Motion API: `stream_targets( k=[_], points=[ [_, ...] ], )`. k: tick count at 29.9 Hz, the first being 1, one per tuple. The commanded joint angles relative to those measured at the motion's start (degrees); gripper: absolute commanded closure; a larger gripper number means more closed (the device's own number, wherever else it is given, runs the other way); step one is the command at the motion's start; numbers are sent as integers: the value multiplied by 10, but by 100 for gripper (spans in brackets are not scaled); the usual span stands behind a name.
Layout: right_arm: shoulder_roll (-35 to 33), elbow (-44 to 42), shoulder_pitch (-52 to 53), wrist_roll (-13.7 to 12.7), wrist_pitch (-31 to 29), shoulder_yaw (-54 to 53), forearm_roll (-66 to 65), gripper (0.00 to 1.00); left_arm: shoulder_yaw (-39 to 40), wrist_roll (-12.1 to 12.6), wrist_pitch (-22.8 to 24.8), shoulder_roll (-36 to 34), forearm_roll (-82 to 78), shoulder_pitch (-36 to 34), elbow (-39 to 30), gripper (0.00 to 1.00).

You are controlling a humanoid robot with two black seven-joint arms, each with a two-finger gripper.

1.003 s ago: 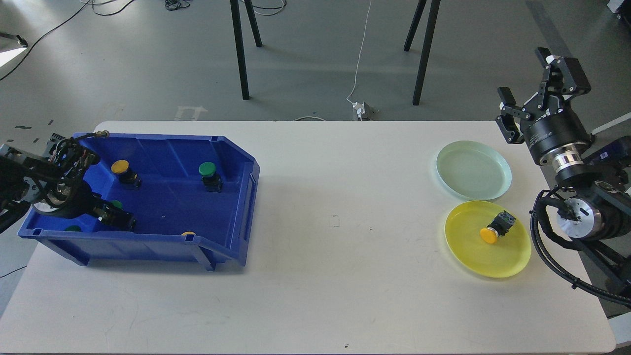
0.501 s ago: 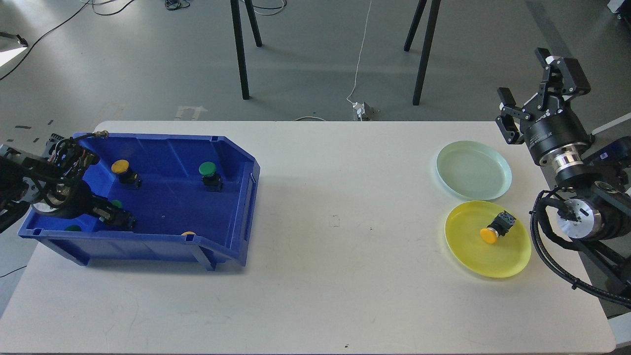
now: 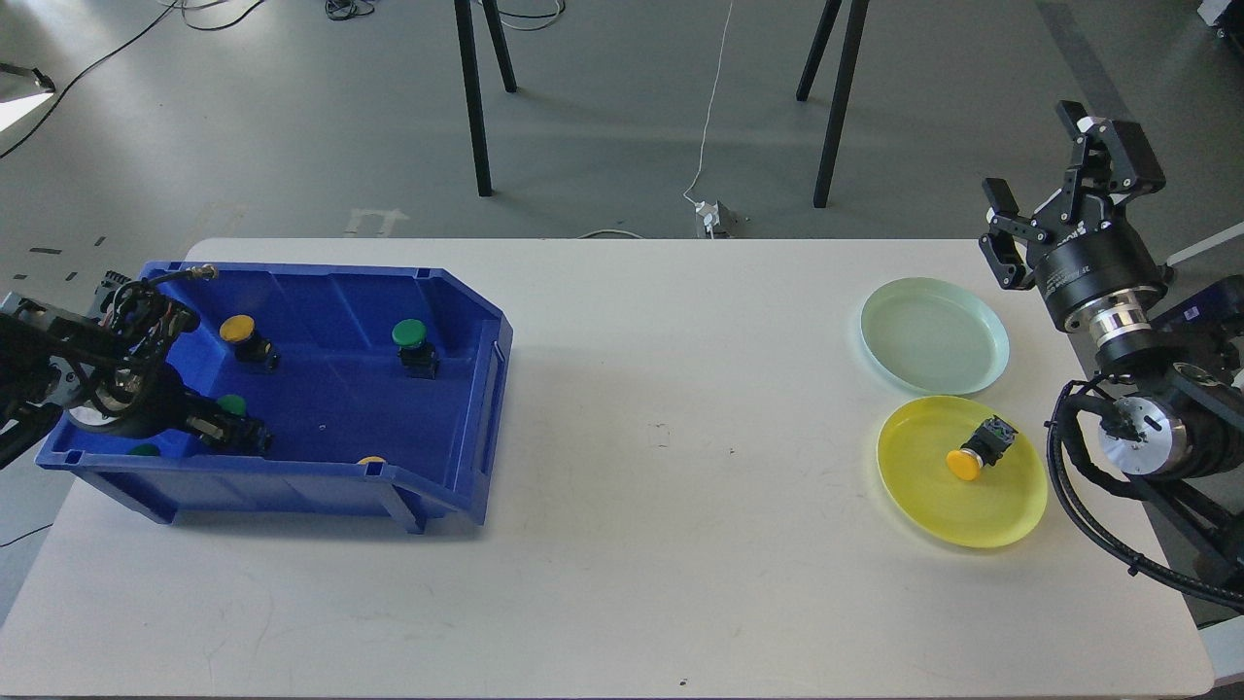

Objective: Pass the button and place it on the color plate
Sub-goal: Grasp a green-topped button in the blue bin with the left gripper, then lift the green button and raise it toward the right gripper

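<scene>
Green shows just above the left jaws, low in the left of the frame inside the blue bin: a green button lies at their tips, touching or just beside them, but the jaws are dark and I cannot tell whether they are apart or clamped on it. Its long axis is hidden. Further out in the bin lie a yellow button and another green one. Far right across the counter, the right jaws stand apart beyond the pale green plate; the yellow plate already holds a yellow-capped button. The left arm is plainly nearer.
</scene>
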State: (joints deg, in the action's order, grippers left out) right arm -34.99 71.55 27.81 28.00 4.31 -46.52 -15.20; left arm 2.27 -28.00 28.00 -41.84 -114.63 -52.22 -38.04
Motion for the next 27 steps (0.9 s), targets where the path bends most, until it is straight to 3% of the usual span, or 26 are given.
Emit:
stream_targets(
  k=[1,10,19,27],
  points=[
    [0,1,0,0,0,2,0,5,0,0,0,-1,0,-1,-2,82],
    [2,2,-4,0,0,1,0,5,9,0,0,-16,15,-17,-44,83],
    [2,2,-4,0,0,-2,0,5,10,0,0,-171,101,-103,-281,82],
    [3,2,-5,0,0,-3,0,5,83,0,0,-223,231,-158,-303,82]
  ],
)
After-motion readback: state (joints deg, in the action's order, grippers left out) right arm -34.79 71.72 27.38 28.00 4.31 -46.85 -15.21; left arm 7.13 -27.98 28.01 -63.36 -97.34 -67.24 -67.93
